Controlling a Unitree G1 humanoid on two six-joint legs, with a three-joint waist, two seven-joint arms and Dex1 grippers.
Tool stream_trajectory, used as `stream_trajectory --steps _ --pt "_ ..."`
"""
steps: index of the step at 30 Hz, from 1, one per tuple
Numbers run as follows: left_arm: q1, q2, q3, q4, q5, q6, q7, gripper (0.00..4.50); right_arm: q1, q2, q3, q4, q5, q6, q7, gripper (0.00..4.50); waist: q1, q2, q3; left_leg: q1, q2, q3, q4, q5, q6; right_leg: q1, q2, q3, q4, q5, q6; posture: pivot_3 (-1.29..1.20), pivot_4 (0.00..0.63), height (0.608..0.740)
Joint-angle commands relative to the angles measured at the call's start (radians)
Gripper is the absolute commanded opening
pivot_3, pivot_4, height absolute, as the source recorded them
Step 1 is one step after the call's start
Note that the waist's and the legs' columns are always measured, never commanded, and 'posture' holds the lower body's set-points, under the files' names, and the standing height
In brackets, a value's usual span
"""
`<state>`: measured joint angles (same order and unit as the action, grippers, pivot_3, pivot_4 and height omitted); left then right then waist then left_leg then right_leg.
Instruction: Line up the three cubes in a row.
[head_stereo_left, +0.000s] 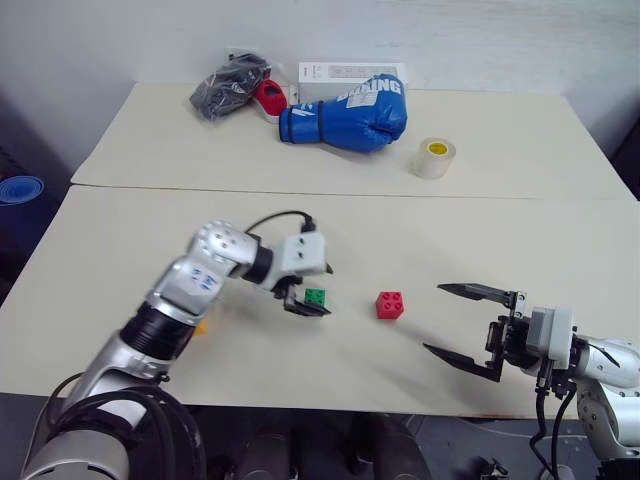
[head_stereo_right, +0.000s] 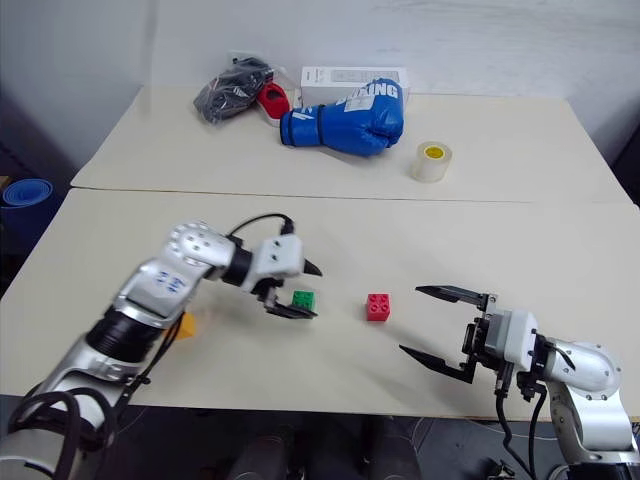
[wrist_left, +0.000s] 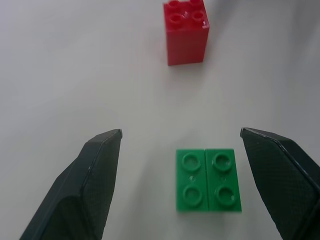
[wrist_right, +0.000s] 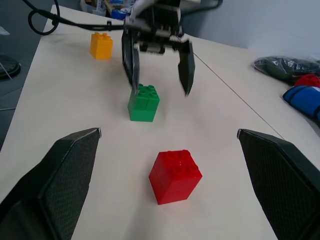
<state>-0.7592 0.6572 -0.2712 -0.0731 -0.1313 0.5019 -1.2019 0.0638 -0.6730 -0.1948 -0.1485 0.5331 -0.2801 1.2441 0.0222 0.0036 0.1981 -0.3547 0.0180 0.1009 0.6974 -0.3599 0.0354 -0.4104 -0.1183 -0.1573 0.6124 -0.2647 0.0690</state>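
Right now I am hovering my left pincer (head_stereo_left: 308, 290) just over the green cube (head_stereo_left: 315, 297), with both black fingers spread apart and standing clear of its sides, so I am pinching nothing. In the left wrist view one finger (wrist_left: 87, 185) is showing on each side of the green cube, with bare table between the finger and the cube on both sides. The green cube is sitting upright on the near table (head_stereo_left: 420, 240), studs on top.

Beside it, toward my right arm, the red cube (head_stereo_left: 390, 304) is standing upright on the same table, near the green one but not touching it. The orange-yellow cube (wrist_right: 101, 45) is sitting on the same side of my left arm as the other two, well apart from them and partly hidden behind my forearm in the head views.

I am holding my right pincer (head_stereo_left: 468, 328) near the front edge of the table, pointing toward the red cube, its fingers spread wide and gripping nothing.

On the far table a blue boxing glove (head_stereo_left: 345, 115), a tape roll (head_stereo_left: 435, 158), a white box (head_stereo_left: 345, 72) and a dark bundle (head_stereo_left: 228, 85) are lying
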Motion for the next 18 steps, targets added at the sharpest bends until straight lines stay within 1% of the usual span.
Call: stream_trajectory --steps 1,2,4,5,6,8,10,12,14,18 --pt "0.041 0.115 0.179 0.007 -0.112 -0.059 -0.082 4.01 -0.031 0.016 0.016 0.006 0.02 -0.012 0.023 4.5 -0.005 0.0 0.0 0.0 0.0 0.0 0.0 0.0 0.0 0.0 0.0 0.0 0.0 0.0 0.0 0.0 0.15 0.74" --pt "0.084 0.156 0.24 0.036 -0.138 -0.1 -0.108 4.01 -0.037 0.022 0.025 0.003 0.023 -0.011 0.025 4.5 -0.006 0.0 0.0 0.0 0.001 0.001 0.0 0.0 -0.001 0.0 0.0 0.0 0.0 0.0 0.0 0.0 0.15 0.74" --pt "0.172 0.211 0.352 0.103 -0.176 -0.173 -0.135 4.34 -0.046 0.037 0.046 -0.008 0.029 -0.003 0.026 4.5 -0.014 0.0 0.0 0.0 0.002 0.001 0.0 -0.001 -0.002 0.0 0.0 0.001 0.0 0.0 -0.001 0.0 0.15 0.74" --pt "0.242 0.243 0.427 0.155 -0.18 -0.209 -0.126 4.48 -0.05 0.048 0.065 -0.022 0.033 0.008 0.025 4.5 -0.02 0.0 0.0 0.001 0.002 0.001 0.0 -0.001 -0.002 0.0 0.0 0.001 0.0 -0.001 -0.001 0.0 0.15 0.74" --pt "0.304 0.268 0.494 0.199 -0.185 -0.239 -0.116 4.48 -0.054 0.059 0.083 -0.034 0.034 0.016 0.023 4.5 -0.023 0.0 0.0 0.001 0.003 0.001 0.0 -0.001 -0.002 0.0 0.0 0.0 0.0 -0.001 -0.001 0.0 0.15 0.74" --pt "0.386 0.292 0.586 0.245 -0.205 -0.271 -0.099 4.48 -0.058 0.075 0.107 -0.055 0.032 0.022 0.02 4.5 -0.025 0.0 0.0 0.001 0.005 0.001 0.0 -0.002 -0.003 -0.001 0.001 0.0 0.0 -0.001 -0.002 0.0 0.15 0.74" --pt "0.49 0.289 0.713 0.281 -0.248 -0.283 -0.086 4.48 -0.066 0.101 0.14 -0.077 0.028 0.023 0.014 4.5 -0.022 -0.001 0.0 0.0 0.005 0.001 0.0 -0.002 -0.004 -0.001 0.001 -0.001 0.0 -0.001 -0.002 0.0 0.15 0.74" --pt "0.615 0.3 0.805 0.33 -0.246 -0.306 -0.079 4.48 -0.078 0.125 0.171 -0.092 0.024 0.029 0.007 4.5 -0.016 -0.001 0.0 0.0 0.005 0.0 0.001 -0.003 -0.003 -0.001 -0.001 0.0 0.0 -0.001 -0.002 0.0 0.15 0.74" --pt "0.725 0.306 0.861 0.365 -0.233 -0.344 -0.085 4.48 -0.09 0.143 0.196 -0.095 0.019 0.031 0.004 4.5 -0.023 -0.001 0.0 0.0 0.004 0.0 0.001 -0.004 -0.003 -0.001 -0.001 0.0 -0.001 -0.001 -0.002 0.0 0.15 0.74" --pt "0.867 0.306 0.92 0.383 -0.251 -0.375 -0.102 4.48 -0.115 0.157 0.217 -0.082 0.011 0.027 0.005 4.5 -0.022 -0.002 0.0 0.0 0.005 0.001 0.0 -0.006 -0.003 -0.002 -0.002 0.0 -0.001 -0.002 -0.003 0.0 0.15 0.74"
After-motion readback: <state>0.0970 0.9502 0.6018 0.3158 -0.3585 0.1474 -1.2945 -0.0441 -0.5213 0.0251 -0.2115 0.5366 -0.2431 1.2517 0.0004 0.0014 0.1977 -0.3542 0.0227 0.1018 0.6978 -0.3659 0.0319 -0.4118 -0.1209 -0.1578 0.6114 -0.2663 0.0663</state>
